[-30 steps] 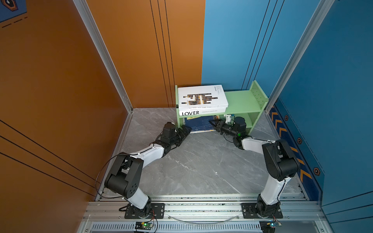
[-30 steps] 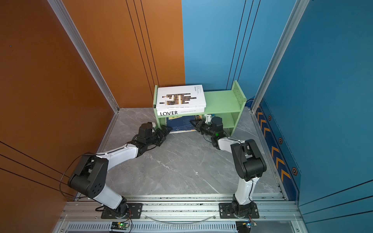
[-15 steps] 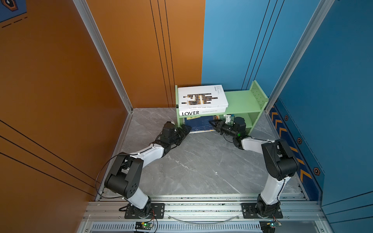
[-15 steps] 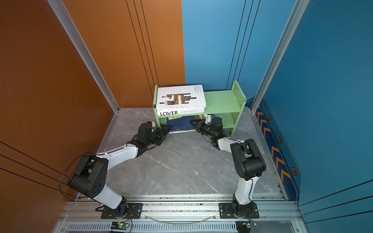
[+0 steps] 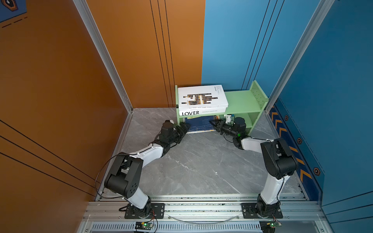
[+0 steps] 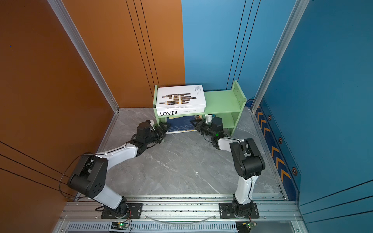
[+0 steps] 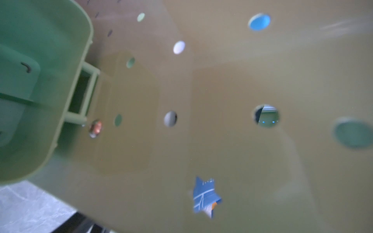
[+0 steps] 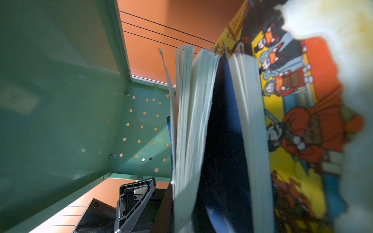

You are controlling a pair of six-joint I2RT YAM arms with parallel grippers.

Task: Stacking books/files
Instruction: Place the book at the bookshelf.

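Left gripper (image 5: 184,128): fingers spread beside green shelf (image 5: 240,101).
Right gripper (image 5: 213,123): fingers closed.
Navy book (image 5: 199,123): mostly hidden under shelf.

Green shelf (image 6: 222,100), LOVER book (image 6: 181,112) — barred book (image 6: 180,96) atop

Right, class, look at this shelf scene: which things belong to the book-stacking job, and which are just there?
Job: barred white book, LOVER book, navy book, yellow picture book, green shelf.
Just there: marble tabletop.
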